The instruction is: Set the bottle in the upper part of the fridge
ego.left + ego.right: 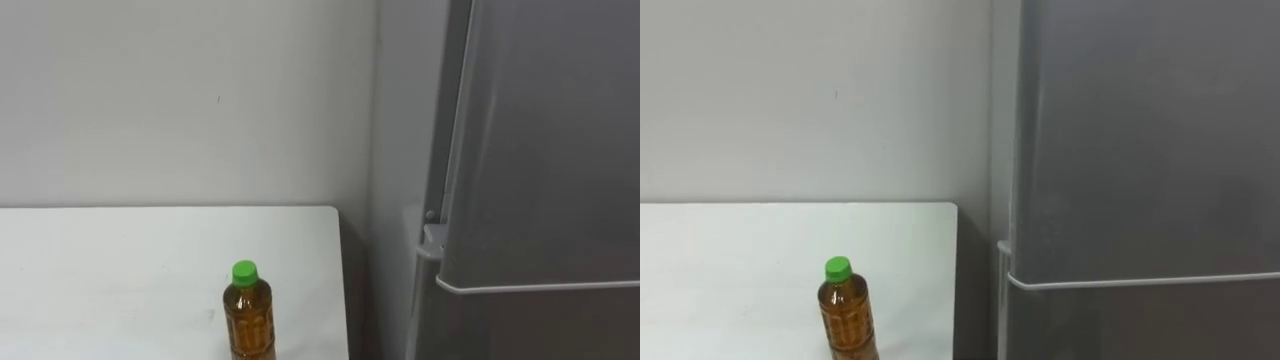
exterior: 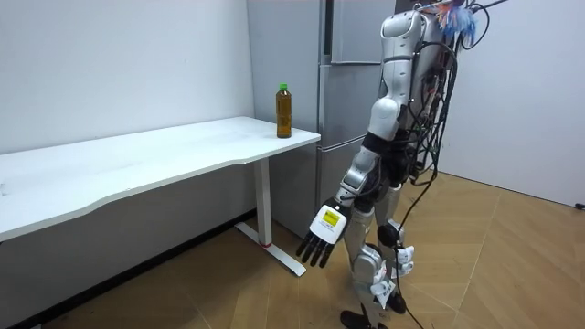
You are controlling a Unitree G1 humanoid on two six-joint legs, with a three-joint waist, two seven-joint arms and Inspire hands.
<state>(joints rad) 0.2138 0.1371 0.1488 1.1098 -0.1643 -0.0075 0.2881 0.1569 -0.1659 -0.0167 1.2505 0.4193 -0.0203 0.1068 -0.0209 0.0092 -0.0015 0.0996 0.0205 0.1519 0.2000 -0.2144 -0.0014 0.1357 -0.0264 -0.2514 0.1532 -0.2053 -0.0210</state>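
Item: amber plastic bottle w/ green cap (image 1: 248, 318), stood upright on white desk (image 1: 100, 270) nr its right edge, beside closed grey fridge (image 1: 550, 150). Left hand (image 2: 324, 236) is hung low, fingers straight, nothing held. Risk: bottle may be toppled off the edge by a clumsy reach.

Your white rectangular desk (image 1: 120, 270) has a smooth, matt top that looks like laminate. Near its right edge, the clear plastic bottle (image 1: 248, 320) of amber liquid has a glossy wall, and its round green cap (image 1: 244, 271) is smooth plastic. The tall grey fridge (image 1: 560, 150) looks like brushed metal with a soft satin sheen. The pale wall (image 1: 180, 100) behind is flat matt paint. In the room view, the brown wooden floor (image 2: 494, 274) is herringbone boards, faintly glossy.
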